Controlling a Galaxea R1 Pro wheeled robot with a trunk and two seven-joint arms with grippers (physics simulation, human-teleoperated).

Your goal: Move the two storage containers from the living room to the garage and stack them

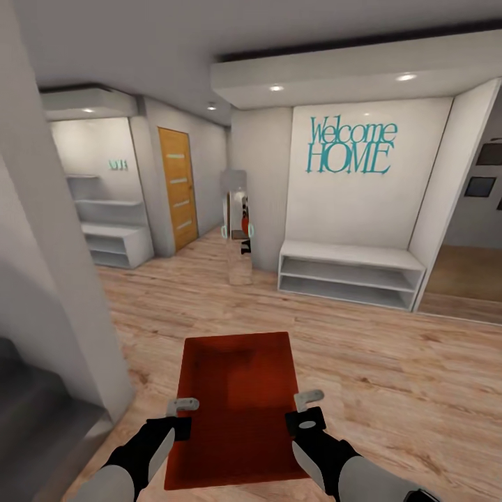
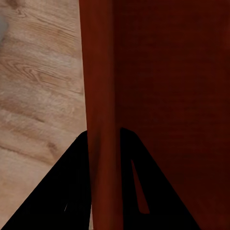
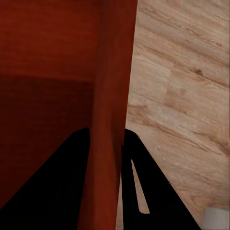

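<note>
Head view | smooth rectangular orange-red container (image 1: 237, 397) | thin walls pinched | plank floor (image 1: 390, 362)

One orange-red storage container (image 1: 237, 397) is in sight, held between two grippers, the left gripper (image 1: 183, 406) and the right gripper (image 1: 308, 399). Around the hall I count two white shelf benches (image 1: 348, 273) (image 1: 117, 244), one wooden door (image 1: 177, 188), one "Welcome HOME" wall sign (image 1: 352, 145), and four lit ceiling spotlights (image 1: 406, 77).
</note>
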